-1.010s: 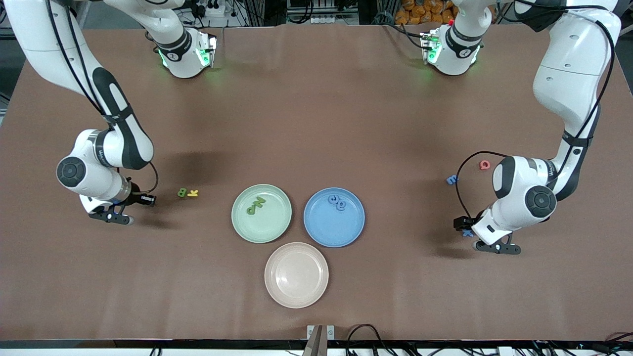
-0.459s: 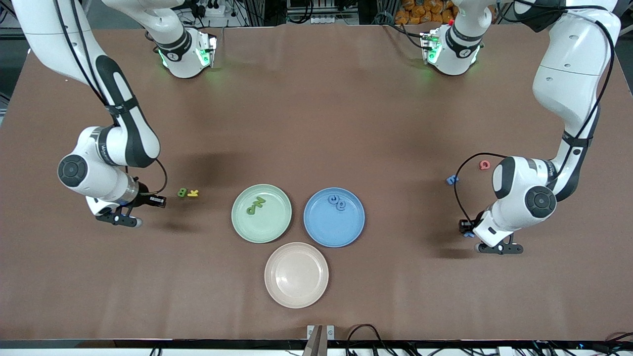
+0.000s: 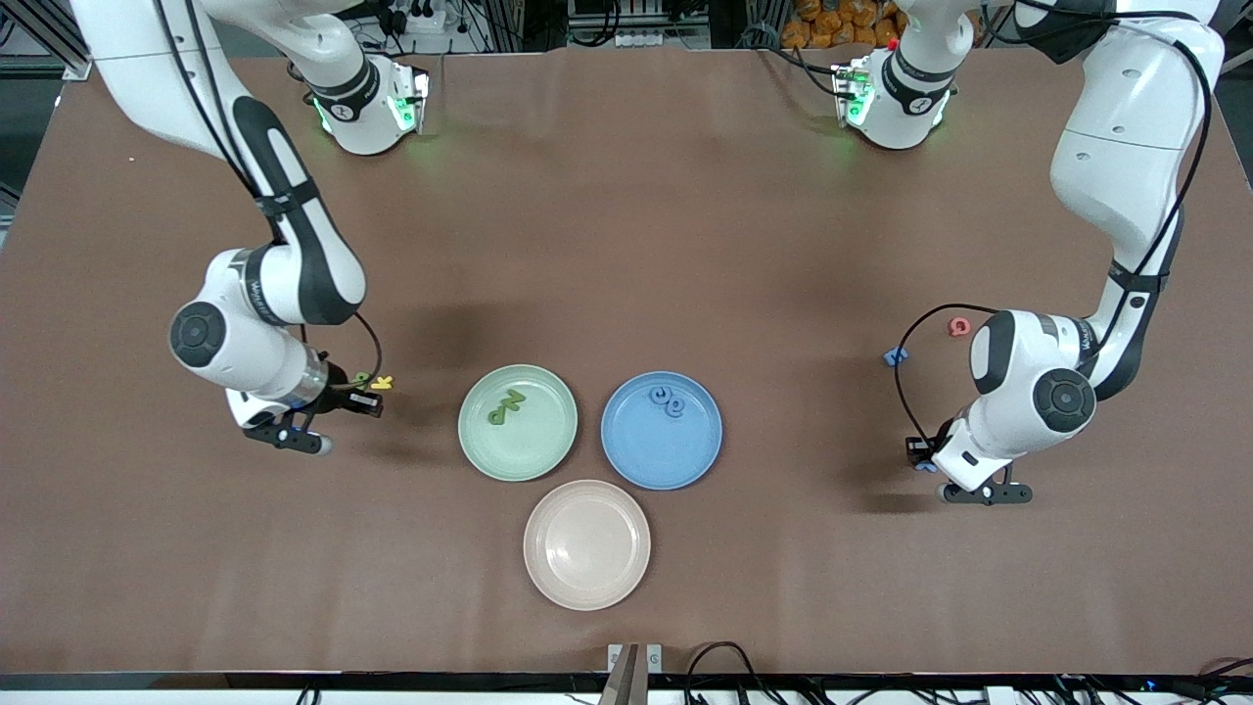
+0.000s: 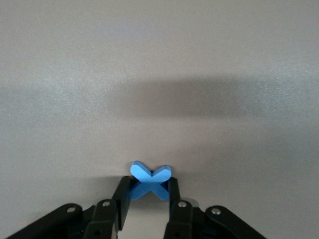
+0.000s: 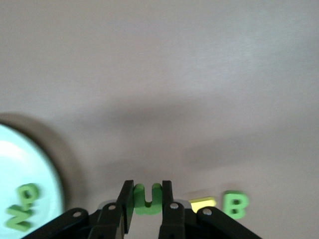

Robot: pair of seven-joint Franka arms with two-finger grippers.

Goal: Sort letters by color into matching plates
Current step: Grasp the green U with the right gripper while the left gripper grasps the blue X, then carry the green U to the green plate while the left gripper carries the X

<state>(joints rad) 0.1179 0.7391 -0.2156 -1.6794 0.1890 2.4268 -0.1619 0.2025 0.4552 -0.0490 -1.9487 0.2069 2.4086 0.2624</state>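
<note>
The fingers of the left gripper are clamped on a small flat blue X letter, pinching it across its crossing, low at the brown worktop toward the left arm's end. The fingers of the right gripper are clamped on a small flat green U letter, carried above the worktop near a green B letter and a yellow letter that lie side by side.

These letters look light, stiff and thin, probably foam or plastic. Weight should be no trouble, but a piece could twist or pop out if squeezed off-centre, so a grip across a flat-sided middle part, as on the X crossing and the U legs, seems soundest.

The pale mint green round plate holds two green letters; the medium blue round plate, just beside it, holds two rounded blue letters. A pinkish beige plate sits nearer the camera. A blue letter and a red letter lie loose near the left arm.

A second ago the left fingers stood apart over the X; they have since closed. The right arm has swung toward the green plate.
</note>
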